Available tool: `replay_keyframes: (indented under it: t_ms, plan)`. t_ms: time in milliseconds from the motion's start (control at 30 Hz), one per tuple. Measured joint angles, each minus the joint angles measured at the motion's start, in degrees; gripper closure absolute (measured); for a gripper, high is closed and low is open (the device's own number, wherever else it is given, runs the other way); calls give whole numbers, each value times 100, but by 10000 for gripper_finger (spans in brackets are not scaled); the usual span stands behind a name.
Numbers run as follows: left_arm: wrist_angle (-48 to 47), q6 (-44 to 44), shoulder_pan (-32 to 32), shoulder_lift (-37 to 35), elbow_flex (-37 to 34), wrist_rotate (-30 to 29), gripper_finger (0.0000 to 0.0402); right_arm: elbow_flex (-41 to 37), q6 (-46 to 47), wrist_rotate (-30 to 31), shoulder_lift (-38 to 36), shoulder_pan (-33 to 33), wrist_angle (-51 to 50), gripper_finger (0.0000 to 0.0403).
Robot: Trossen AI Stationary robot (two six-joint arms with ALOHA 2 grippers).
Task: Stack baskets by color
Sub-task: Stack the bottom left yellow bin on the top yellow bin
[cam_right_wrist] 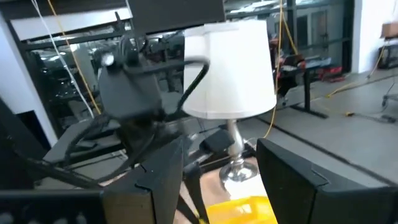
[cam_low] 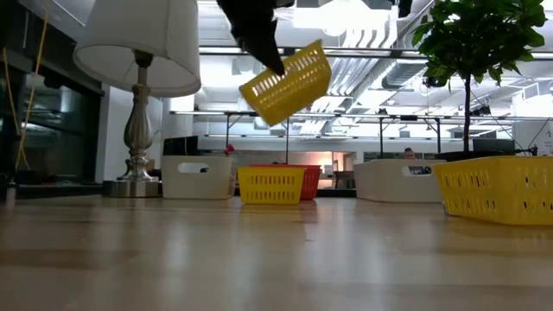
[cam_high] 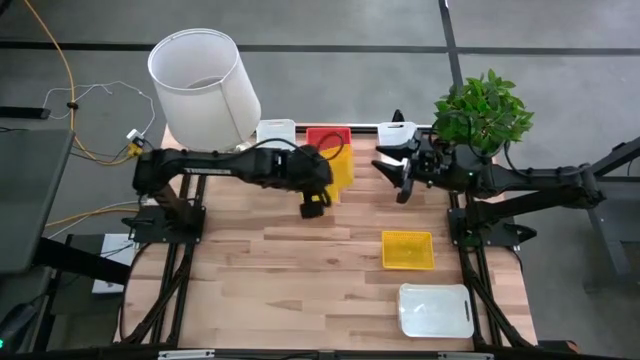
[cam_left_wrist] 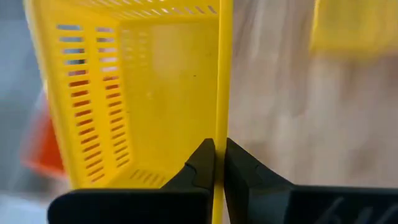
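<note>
Pinched by its thin rim alone, a slotted yellow plastic basket [cam_left_wrist: 143,93] is held tilted above the table's far side by the clenched left gripper [cam_left_wrist: 219,163]; such a narrow hold could let it swing or slip. The right gripper [cam_high: 392,172] is left spread, empty.

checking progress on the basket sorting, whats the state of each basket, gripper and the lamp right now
left gripper: shut on the wall of a yellow slotted plastic basket, lifted clear of the table and tilted
right gripper: open, empty, waiting at the far right of the table
yellow plastic basket near the right side: on the table, upright, alone
white plastic basket at the near right: on the table, upright, alone
red plastic basket at the far edge: on the table
white-shaded lamp: standing upright
</note>
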Motion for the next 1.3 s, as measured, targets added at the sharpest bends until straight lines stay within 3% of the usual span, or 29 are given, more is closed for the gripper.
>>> replay_keyframes:
  t_ms: [233, 333, 667, 1000, 1133, 1300]
  plan:
    - [5, 5789, 29, 268, 2, -820, 401, 0, -76, 104, -126, 0, 16, 210]
    - [13, 7067, 116, 374, 2, -949, 401, 0, -76, 104, -132, 2, 6, 210]
    - [-468, 6915, 466, 469, 2, -801, 401, 0, -68, 104, -130, 13, -36, 210]
    - [-649, 7009, 656, 467, -710, -955, 401, 0, 81, 105, -130, 13, -58, 210]
    - [-271, 7097, 555, 182, -833, -963, 401, 0, 81, 272, -129, 13, -57, 210]
    - [174, 7199, 457, -352, -831, -484, 401, 0, 78, 449, -125, 11, -33, 210]
